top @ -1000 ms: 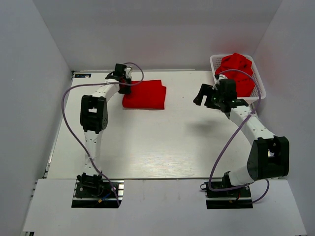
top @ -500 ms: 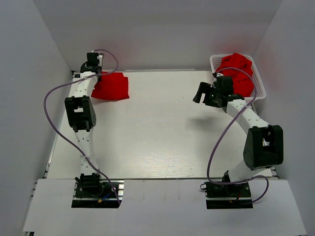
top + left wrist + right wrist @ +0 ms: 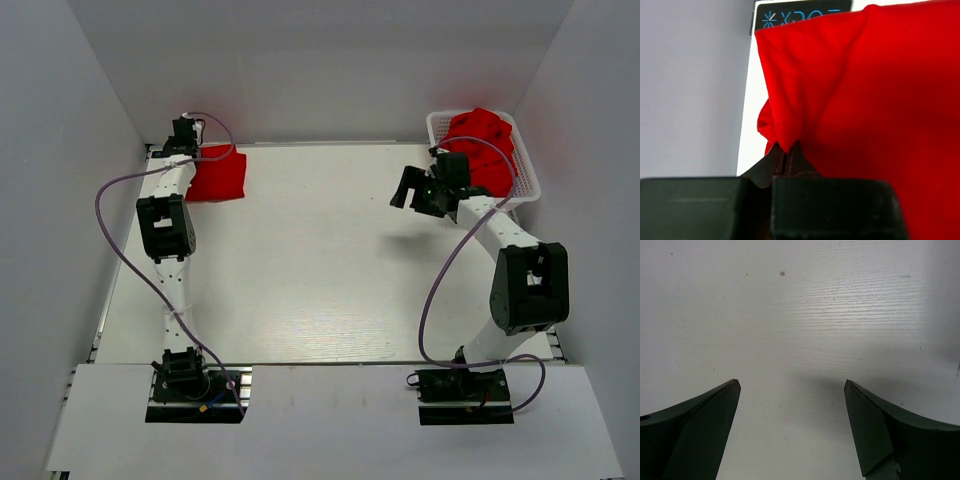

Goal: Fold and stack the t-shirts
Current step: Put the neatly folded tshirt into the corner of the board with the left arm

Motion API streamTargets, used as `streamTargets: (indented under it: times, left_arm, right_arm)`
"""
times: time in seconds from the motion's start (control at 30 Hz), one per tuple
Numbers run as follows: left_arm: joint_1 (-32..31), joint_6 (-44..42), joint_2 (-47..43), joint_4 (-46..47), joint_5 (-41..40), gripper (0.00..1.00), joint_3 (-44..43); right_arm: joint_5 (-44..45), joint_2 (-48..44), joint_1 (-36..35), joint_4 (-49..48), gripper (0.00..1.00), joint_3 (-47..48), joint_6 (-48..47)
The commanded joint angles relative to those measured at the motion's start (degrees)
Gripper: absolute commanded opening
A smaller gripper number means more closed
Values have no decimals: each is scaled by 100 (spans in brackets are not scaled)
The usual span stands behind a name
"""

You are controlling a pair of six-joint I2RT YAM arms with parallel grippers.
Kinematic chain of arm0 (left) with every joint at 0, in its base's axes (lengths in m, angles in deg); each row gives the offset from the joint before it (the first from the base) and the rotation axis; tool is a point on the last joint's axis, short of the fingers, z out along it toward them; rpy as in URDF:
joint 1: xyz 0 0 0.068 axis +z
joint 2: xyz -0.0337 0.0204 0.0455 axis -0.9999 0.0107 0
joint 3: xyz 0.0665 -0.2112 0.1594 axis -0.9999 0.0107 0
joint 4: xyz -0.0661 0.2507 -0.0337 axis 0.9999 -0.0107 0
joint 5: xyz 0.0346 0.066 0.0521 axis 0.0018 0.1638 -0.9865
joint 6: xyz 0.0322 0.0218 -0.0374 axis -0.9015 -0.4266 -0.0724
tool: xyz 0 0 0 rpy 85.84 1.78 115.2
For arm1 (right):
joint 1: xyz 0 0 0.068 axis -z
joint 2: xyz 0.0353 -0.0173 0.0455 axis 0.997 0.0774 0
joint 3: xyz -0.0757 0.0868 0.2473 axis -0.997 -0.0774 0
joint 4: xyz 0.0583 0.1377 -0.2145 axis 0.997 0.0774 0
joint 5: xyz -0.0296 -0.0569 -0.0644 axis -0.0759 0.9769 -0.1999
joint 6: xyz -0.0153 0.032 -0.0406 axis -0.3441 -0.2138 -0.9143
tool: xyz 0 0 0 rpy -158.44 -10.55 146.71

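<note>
As seen from top view, table (image 3: pixel 320 270) fills most of frame.
- White lattice basket (image 3: pixel 527 160): 2 o'clock corner of table, holding heap of red t-shirts (image 3: pixel 485 138), crumpled.
- Folded t-shirt (image 3: pixel 222 175): flat on table at 10 o'clock corner.
- Left gripper (image 3: pixel 188 148): at 9 o'clock edge of folded t-shirt, jaws clamped on pinch of red fabric; wrist view shows cloth bunched at fingertips (image 3: pixel 790 156).
- Right gripper (image 3: pixel 418 192): over bare table, near basket at its 8 o'clock; jaws spread wide, nothing between.

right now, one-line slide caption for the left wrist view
Left gripper shut on a bunched edge of the red t-shirt.
</note>
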Motion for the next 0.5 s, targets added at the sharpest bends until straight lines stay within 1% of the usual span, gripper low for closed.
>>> streamTargets:
  times: [0.0, 0.03, 0.23, 0.33, 0.4, 0.43, 0.47]
  left_arm:
    - [111, -348, 25, 504, -536, 0, -390]
    - [112, -348, 87, 504, -702, 0, -451]
    - [217, -270, 193, 758, -860, 0, -461]
    - [217, -400, 193, 899, -643, 0, -514]
    - [217, -401, 193, 961, -642, 0, -566]
    - [217, -401, 193, 961, -642, 10, -566]
    - [217, -401, 193, 961, -563, 24, -566]
  right_arm:
    - [-93, 90, 38, 63, 90, 262, 7]
    - [-102, 108, 20, 64, 90, 296, 15]
    - [-251, 275, 20, 81, 90, 376, 77]
    - [-252, 302, 20, 90, 90, 376, 95]
    - [-243, 302, -6, 99, 90, 358, 121]
    - [-269, 310, 3, 81, 90, 367, 121]
    - [-269, 319, 3, 81, 90, 376, 130]
